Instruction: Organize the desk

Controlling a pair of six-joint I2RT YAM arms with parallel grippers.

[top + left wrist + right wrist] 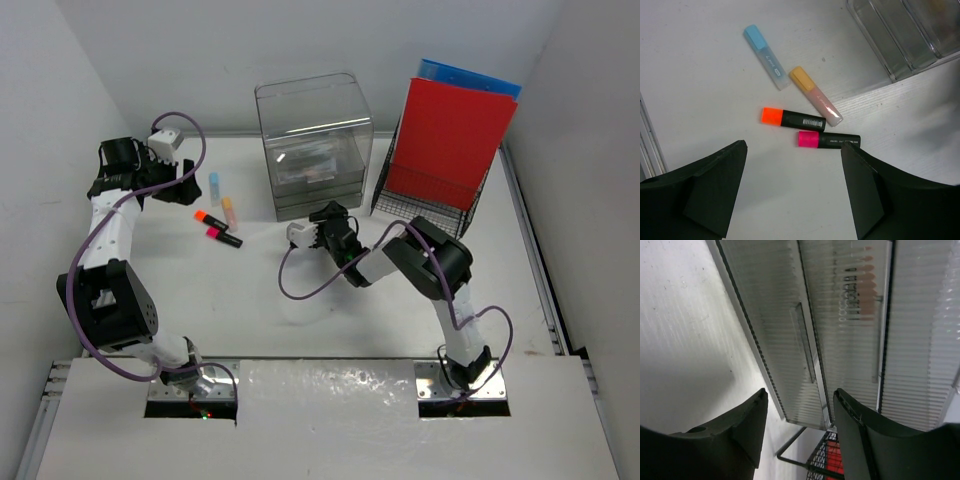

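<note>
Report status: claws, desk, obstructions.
Left claw open near four loose coloured plastic highlighters. Right claw open facing clear plastic drawer box. Large white desk untidy; nothing blocking.

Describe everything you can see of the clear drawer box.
The clear drawer box is see-through plastic with rounded top corners and ribbed drawer fronts with handles, apparently shut; blurry contents show inside. It stands upright at the far middle of the desk, beside the black wire rack. The open right gripper faces it, not touching.

Four markers point(792, 118), one clear drawer box point(315, 145), one wire rack point(420, 203), two folders point(450, 130).
</note>
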